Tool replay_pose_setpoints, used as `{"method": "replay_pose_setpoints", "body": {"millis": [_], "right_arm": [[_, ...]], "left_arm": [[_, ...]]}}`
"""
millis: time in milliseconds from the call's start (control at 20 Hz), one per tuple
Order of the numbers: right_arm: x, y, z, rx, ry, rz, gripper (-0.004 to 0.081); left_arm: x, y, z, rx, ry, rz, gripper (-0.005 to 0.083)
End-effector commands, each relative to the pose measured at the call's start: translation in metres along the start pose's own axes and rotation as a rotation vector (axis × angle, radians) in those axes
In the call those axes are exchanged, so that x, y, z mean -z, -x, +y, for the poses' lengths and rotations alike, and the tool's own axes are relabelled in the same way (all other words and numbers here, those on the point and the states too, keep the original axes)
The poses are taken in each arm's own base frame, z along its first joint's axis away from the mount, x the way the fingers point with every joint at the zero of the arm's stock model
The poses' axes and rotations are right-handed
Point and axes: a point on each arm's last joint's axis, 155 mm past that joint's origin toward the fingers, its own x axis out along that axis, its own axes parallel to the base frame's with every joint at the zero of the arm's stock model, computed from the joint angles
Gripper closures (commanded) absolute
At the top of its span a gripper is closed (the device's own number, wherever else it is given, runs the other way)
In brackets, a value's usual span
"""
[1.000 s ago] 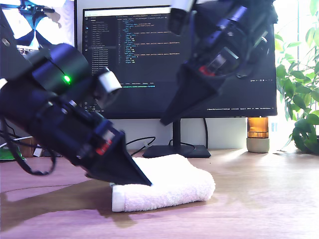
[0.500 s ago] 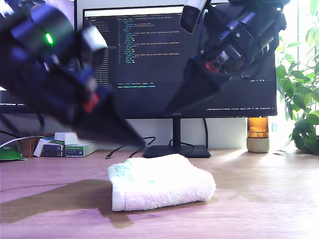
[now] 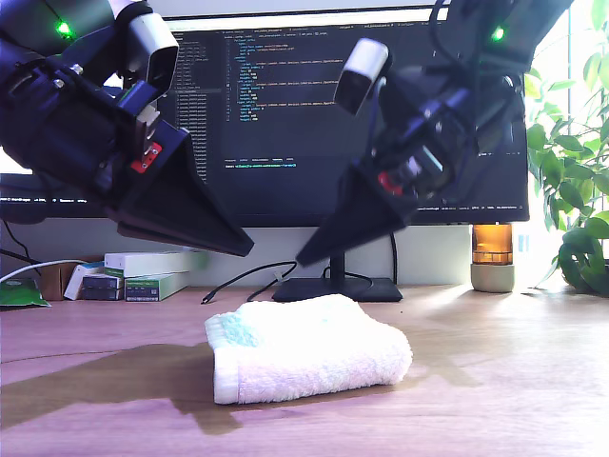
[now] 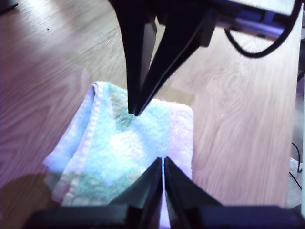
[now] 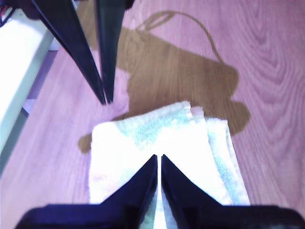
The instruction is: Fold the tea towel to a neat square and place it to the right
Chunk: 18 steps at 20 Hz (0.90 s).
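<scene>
The towel [image 3: 314,357] lay folded on the desk [image 3: 514,381], just in front of the monitor stand [image 3: 333,288]. My first gripper [image 3: 249,252] and my second gripper [image 3: 303,260] hung higher before that stand, fingers pressed together, empty. Moving it neatly probably meant pinching every layer together.

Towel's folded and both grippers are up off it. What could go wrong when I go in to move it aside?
1. My first gripper and my second gripper both hang shut above the tea towel, tips close together; descending together could make them collide.
2. The towel's stacked layers lie loose at one edge; pinching only the top layer would likely unfold it.
3. Dragging it across the table instead of lifting could rumple the fold.
</scene>
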Motion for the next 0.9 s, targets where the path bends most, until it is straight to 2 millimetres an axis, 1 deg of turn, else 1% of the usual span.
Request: {"method": "replay_pose_setpoints", "body": {"millis": [0,200,450,600,700,850], "right_arm": [[0.013,-0.015,0.006,-0.044,-0.017,0.006,0.078],[0.024,-0.027,0.006,-0.073,-0.035,-0.002,0.078],[0.033,-0.037,0.005,-0.093,-0.033,-0.012,0.078],[0.037,-0.04,0.006,-0.1,-0.013,-0.01,0.078],[0.041,-0.042,0.007,-0.107,-0.023,-0.005,0.078],[0.047,-0.046,0.009,-0.124,-0.031,0.003,0.078]], "left_arm": [[0.014,0.002,-0.004,0.003,0.012,0.014,0.0795],[0.024,0.011,-0.007,-0.02,0.029,0.009,0.0795],[0.022,0.028,-0.011,-0.066,0.033,-0.061,0.0795],[0.03,0.037,-0.009,-0.118,0.051,-0.082,0.0795],[0.03,0.042,-0.011,-0.127,0.047,-0.12,0.0795],[0.043,0.046,-0.015,-0.132,0.089,-0.114,0.0795]]}}
